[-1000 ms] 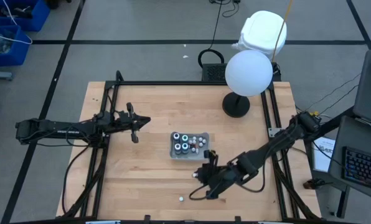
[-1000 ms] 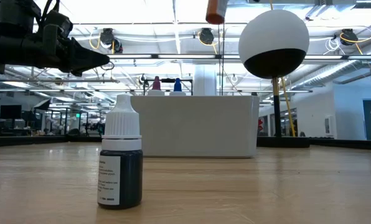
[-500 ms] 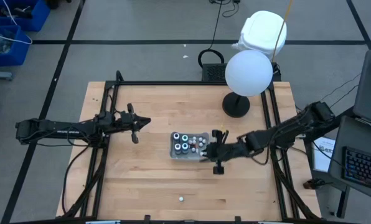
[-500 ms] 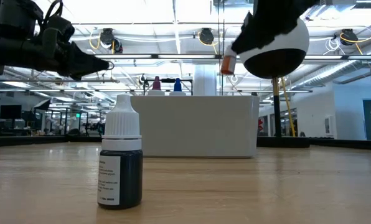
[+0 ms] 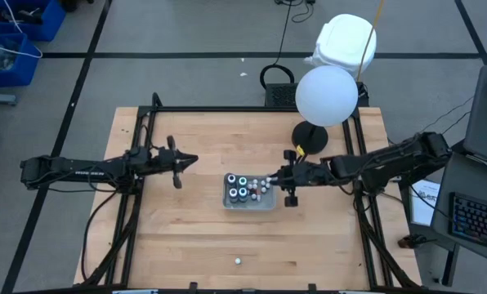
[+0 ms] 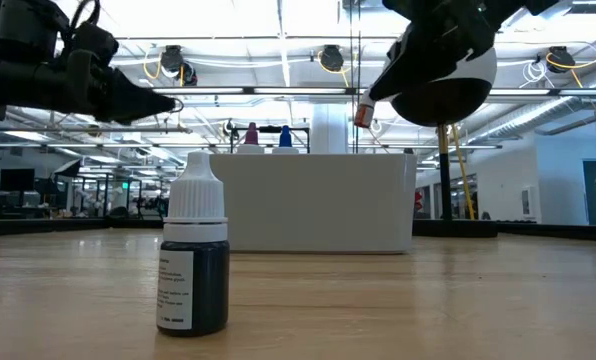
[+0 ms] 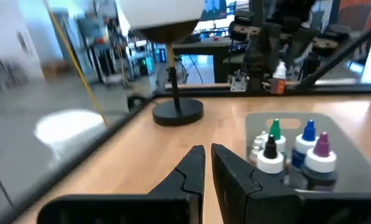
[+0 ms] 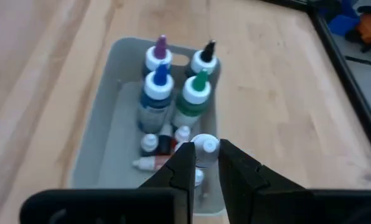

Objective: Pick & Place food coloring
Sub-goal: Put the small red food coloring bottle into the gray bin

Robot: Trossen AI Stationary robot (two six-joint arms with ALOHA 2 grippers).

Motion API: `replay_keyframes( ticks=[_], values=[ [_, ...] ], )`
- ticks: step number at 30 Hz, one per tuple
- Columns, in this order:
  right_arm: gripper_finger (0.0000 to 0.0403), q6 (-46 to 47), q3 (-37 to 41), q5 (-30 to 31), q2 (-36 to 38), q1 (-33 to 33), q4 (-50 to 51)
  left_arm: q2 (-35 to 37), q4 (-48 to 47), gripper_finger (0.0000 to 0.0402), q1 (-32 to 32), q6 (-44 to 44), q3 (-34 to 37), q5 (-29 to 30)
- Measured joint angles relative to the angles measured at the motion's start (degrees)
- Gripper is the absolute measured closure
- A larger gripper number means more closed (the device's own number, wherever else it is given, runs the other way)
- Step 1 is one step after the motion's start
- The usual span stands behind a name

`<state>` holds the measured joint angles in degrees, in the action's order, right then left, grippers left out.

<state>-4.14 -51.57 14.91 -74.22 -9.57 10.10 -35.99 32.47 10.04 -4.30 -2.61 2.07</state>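
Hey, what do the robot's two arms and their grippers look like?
Both are slim, dark, jointed arms with black cables running along them. The left arm carries small whitish lettering on its link. The left gripper and right gripper each end in two dark, tapered fingers.

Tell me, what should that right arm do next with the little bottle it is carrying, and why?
Probably lower a little and let go. The right hand holds a small white-capped bottle right above the grey tray, over its end where other small bottles already lie. One bottle still stands out on the table.
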Motion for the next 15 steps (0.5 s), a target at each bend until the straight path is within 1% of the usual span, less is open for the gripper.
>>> replay_keyframes(
  ticks=[2,3,7,15],
  values=[
    [0.036,-0.7,0.0,-0.08,0.0,0.75,-0.52,0.01,1.0,0.0364,-0.02,-4.94,0.0,-0.04],
    [0.036,-0.78,0.0,-0.1,0.0,0.97,-0.5,0.02,1.24,0.0364,-0.01,-6.07,0.0,-0.03],
    [0.036,-0.86,0.0,-0.17,-0.3,1.27,-0.39,0.0,1.18,0.0364,0.0,-6.39,0.0,-0.02],
    [0.036,0.24,0.0,-0.16,-0.28,1.28,-1.3,0.0,1.15,0.0364,0.0,-12.58,0.0,0.0]
  ],
)
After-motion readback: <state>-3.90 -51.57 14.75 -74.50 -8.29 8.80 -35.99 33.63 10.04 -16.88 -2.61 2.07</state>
